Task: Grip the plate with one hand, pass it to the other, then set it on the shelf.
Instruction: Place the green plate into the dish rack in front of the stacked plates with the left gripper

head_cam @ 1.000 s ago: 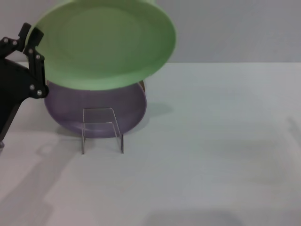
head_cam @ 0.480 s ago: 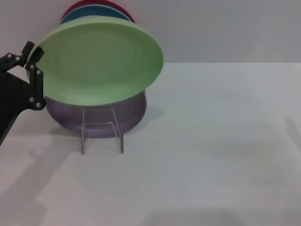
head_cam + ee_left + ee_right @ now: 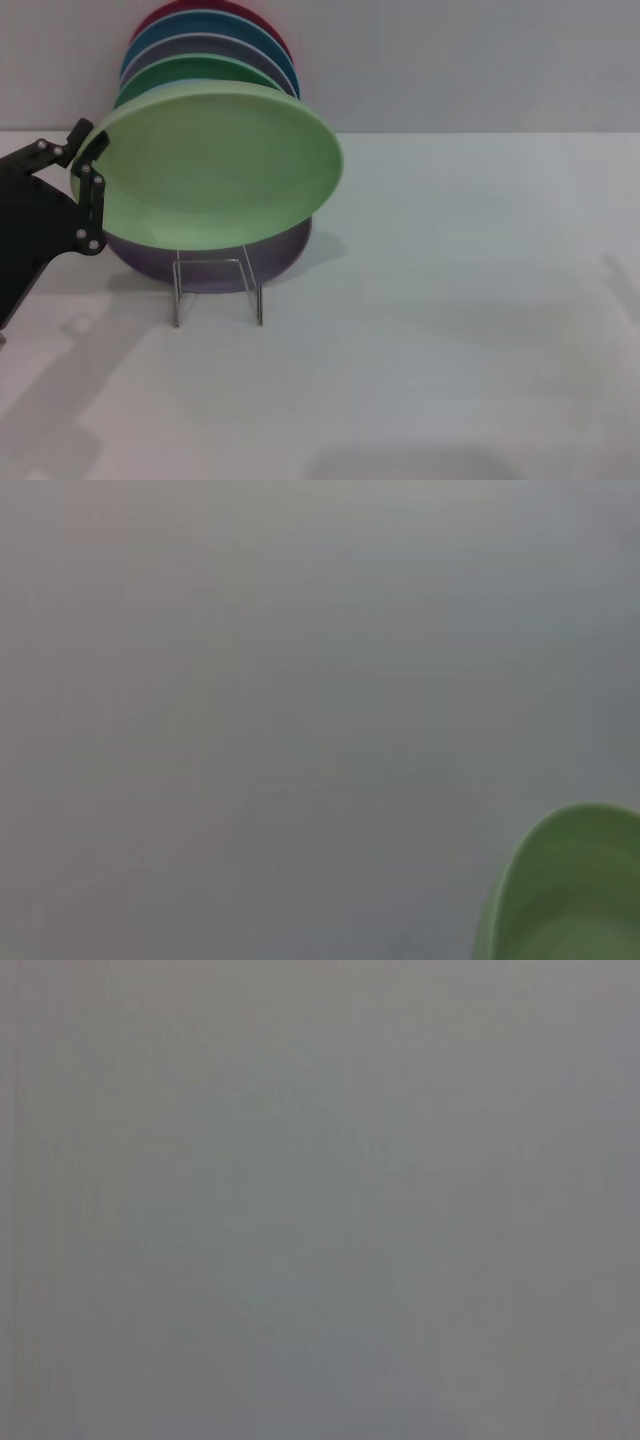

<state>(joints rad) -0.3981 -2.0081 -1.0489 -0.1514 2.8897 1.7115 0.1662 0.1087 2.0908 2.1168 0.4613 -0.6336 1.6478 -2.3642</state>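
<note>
Plate (image 3: 215, 165), pinched at its nine o'clock rim by the closed left gripper (image 3: 88, 178), has dropped lower toward the shelf (image 3: 217, 290), so it's nearly home.

Lilac plate (image 3: 275, 258) (mostly hidden) behind the plate (image 3: 215, 165)

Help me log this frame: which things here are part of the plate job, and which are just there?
In the job:
- plate, pale green, held at its edge by the left gripper
- shelf, the wire rack below it

Just there:
- lilac plate on the rack
- darker green plate, blue plate and red plate behind
- table
</note>
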